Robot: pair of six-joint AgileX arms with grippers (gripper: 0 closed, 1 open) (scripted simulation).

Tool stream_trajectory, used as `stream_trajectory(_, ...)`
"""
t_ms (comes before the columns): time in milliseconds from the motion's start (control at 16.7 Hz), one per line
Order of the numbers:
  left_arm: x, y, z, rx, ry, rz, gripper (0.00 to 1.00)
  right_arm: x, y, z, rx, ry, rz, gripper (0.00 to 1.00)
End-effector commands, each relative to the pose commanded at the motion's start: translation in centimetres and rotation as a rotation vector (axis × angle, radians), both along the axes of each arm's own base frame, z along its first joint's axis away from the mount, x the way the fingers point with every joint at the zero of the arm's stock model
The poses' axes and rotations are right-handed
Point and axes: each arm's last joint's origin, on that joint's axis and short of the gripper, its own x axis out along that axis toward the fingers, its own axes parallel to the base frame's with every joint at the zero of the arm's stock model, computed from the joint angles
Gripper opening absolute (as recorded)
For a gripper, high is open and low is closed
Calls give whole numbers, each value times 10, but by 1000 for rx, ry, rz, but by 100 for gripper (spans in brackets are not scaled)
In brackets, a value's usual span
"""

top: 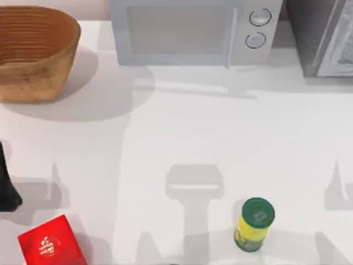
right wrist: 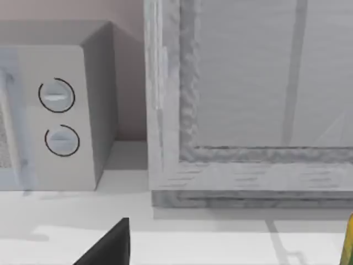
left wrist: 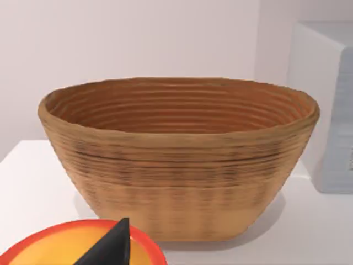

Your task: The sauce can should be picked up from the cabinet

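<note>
Honestly, I can't tell if the right gripper (right wrist: 110,245) is released or clenched. It's low over the table, facing the cabinet (right wrist: 248,165), which sits far right beside the microwave (top: 187,33). The left arm (top: 6,187) is parked at the left edge, same story on grip. The cabinet's whitish front looks closed, so I'd guess the sauce can is inside. I'd approach square and get that front open first. The basket (top: 66,49) looks empty, and the microwave is shut.

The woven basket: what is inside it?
The woven basket shows bare ribbed inner walls in the left wrist view; nothing stands above its rim. Its near wall covers the bottom, so what lies there cannot be told.
</note>
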Motion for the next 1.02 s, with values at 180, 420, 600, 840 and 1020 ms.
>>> stream_trajectory(180,0,0,0,0,0,0,100,0,0,3,0,0,2,100)
stream_trajectory(420,0,0,0,0,0,0,100,0,2,41,0,0,11,100)
stream_trajectory(600,0,0,0,0,0,0,100,5,5,93,-1,5,11,100)
stream_trajectory(840,0,0,0,0,0,0,100,28,10,176,-4,17,4,100)
stream_trajectory(1020,0,0,0,0,0,0,100,57,17,236,-7,24,-4,100)
